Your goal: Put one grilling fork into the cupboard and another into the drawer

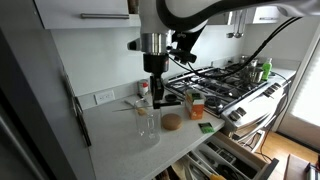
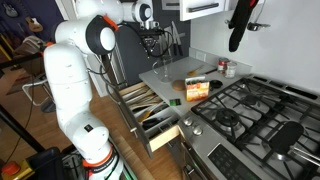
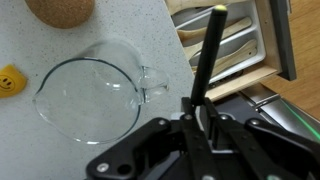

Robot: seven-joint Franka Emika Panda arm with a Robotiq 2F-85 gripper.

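Evidently the gripper point(image 3: 200, 112) is clamped on the black grilling fork point(image 3: 208, 55); the open drawer point(image 3: 255, 75) lies just ahead, the cupboard point(image 1: 85, 10) above. Carry it level, clear of the glass jug point(image 3: 90, 95) alongside.

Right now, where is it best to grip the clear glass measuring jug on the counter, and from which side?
Probably the rim of the clear glass measuring jug, from above: it stands upright with an open top. Its small loop handle, pointing towards the open wooden drawer, looks too narrow.
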